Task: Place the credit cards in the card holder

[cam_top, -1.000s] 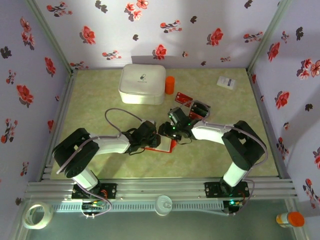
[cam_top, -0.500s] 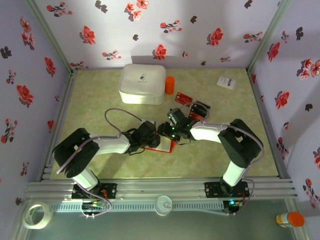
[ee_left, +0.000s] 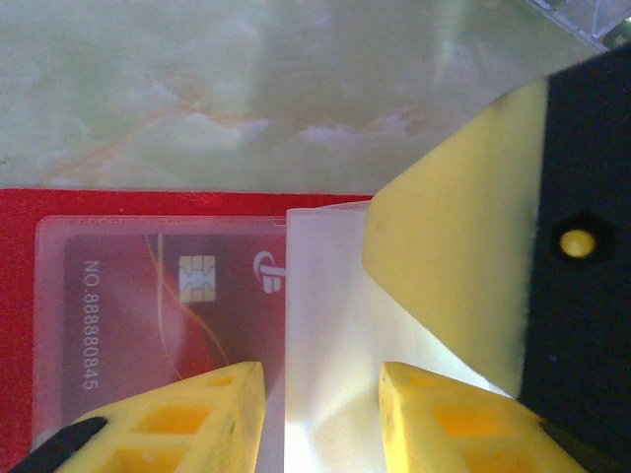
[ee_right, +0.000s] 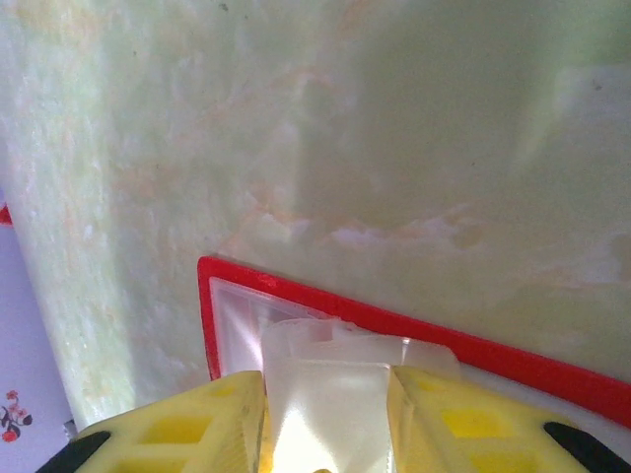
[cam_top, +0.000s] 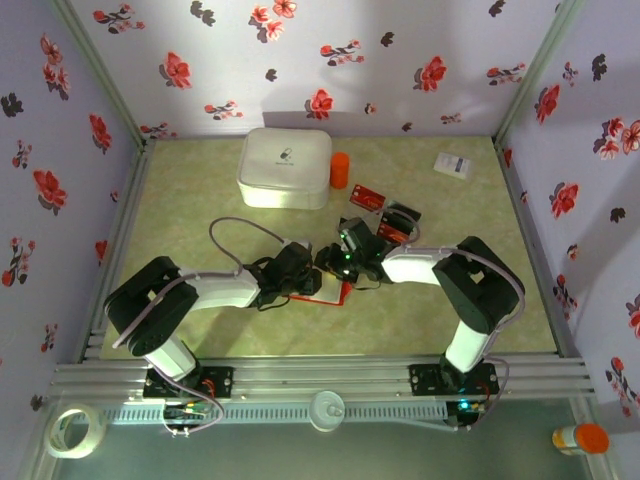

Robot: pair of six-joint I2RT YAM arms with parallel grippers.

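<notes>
The card holder (cam_top: 338, 292) lies open on the table between both arms, red with clear plastic sleeves inside. In the left wrist view a red credit card (ee_left: 148, 315) with a chip sits in one flat sleeve of the card holder (ee_left: 148, 202). A pale sleeve leaf (ee_left: 325, 325) stands up between the fingers of my left gripper (ee_left: 320, 394), which is part open. My right gripper (ee_right: 325, 404) is part open around the bunched sleeves above the holder's red rim (ee_right: 493, 355). Loose cards lie behind the arms: one red (cam_top: 368, 197), one black (cam_top: 403, 215), another red (cam_top: 392, 233).
A big white rounded box (cam_top: 285, 167) and an orange cylinder (cam_top: 340, 170) stand at the back. A small white box (cam_top: 455, 165) lies at the back right. The two grippers (cam_top: 320, 268) nearly touch; a right fingertip (ee_left: 463, 246) looms in the left wrist view.
The right arm's wrist has shifted slightly over the holder and the black card behind it now shows more. Both grippers stay at the card holder.
</notes>
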